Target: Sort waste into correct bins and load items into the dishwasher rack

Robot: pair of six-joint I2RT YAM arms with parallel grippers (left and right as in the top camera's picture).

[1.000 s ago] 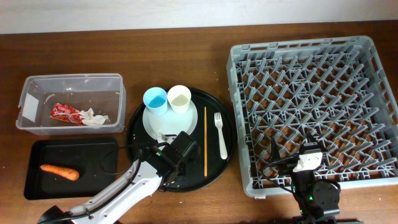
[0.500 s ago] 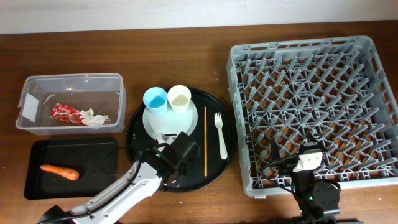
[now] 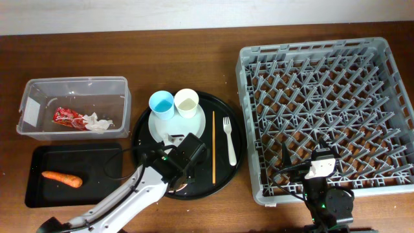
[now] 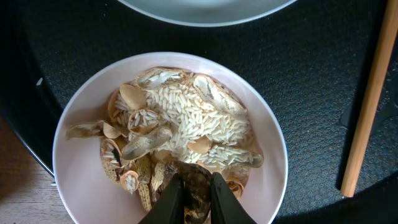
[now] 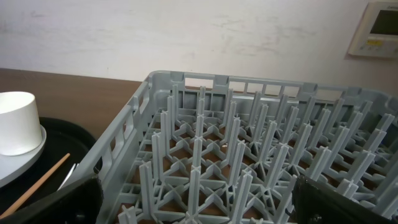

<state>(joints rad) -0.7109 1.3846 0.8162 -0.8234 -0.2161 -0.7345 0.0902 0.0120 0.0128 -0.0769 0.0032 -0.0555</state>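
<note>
My left gripper (image 4: 194, 198) is down in the pink-white bowl (image 4: 84, 186) and shut on a dark brown food scrap (image 4: 198, 190). The bowl holds rice and brownish shells (image 4: 180, 130). From overhead my left gripper (image 3: 188, 154) covers the bowl on the round black tray (image 3: 145, 158). The pale plate (image 3: 158, 128) carries the blue cup (image 3: 161, 104) and cream cup (image 3: 186, 101). The chopstick (image 3: 213, 145) and white fork (image 3: 229, 140) lie to the right. My right gripper (image 5: 199, 199) is open over the grey rack's (image 3: 326, 97) front edge.
The clear tub (image 3: 39, 87) at the left holds the red wrapper (image 3: 67, 117) and white tissue (image 3: 98, 123). The shallow black tray (image 3: 97, 162) in front of it holds the carrot (image 3: 62, 179). In the right wrist view, rack pegs (image 5: 239, 149) stand close ahead.
My left gripper has shifted slightly up and to the right over the bowl. The right arm has not moved.
</note>
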